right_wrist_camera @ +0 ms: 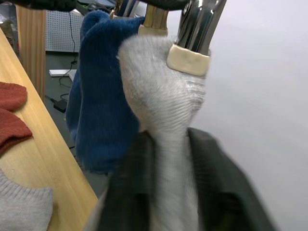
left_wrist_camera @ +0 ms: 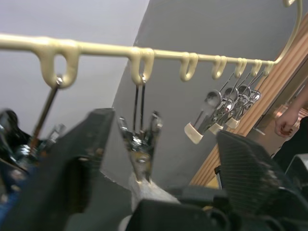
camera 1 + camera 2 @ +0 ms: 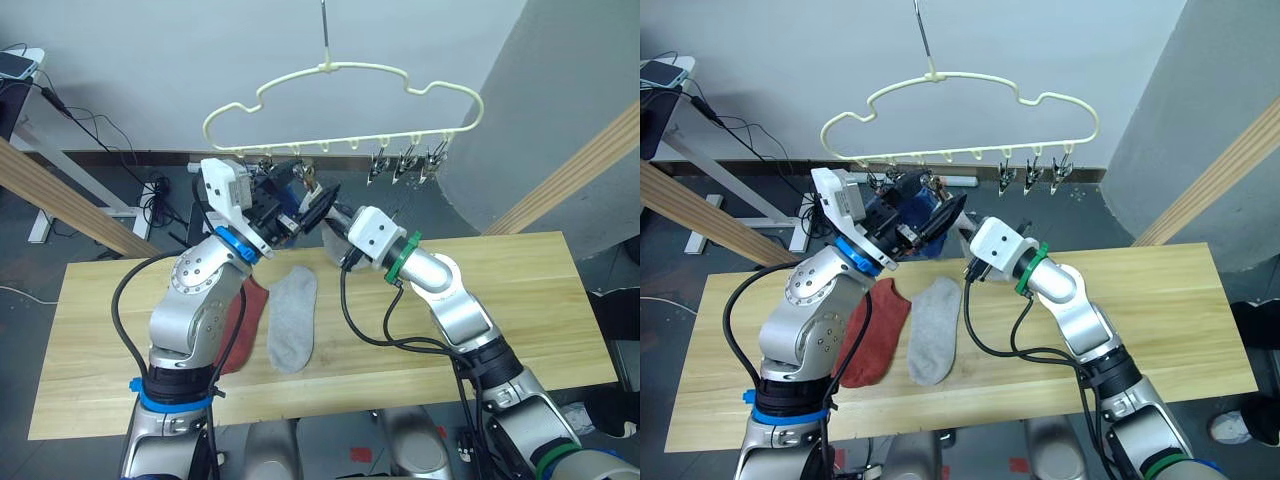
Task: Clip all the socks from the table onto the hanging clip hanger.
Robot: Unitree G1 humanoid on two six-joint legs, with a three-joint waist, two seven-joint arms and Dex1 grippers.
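right gripper (image 1: 163, 192) pinches a grey sock (image 1: 159, 96) up into a clip (image 1: 192, 43) mid-frame so it bites; left gripper (image 2: 159, 159) gapes empty around that clip.

Looks like a robotics lab: loose cables (image 3: 120, 135) on grey floor behind the desk (image 3: 560, 300), beside a white bench leg (image 3: 60, 165).

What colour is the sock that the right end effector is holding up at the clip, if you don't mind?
Light grey sock; the right wrist view shows it best.
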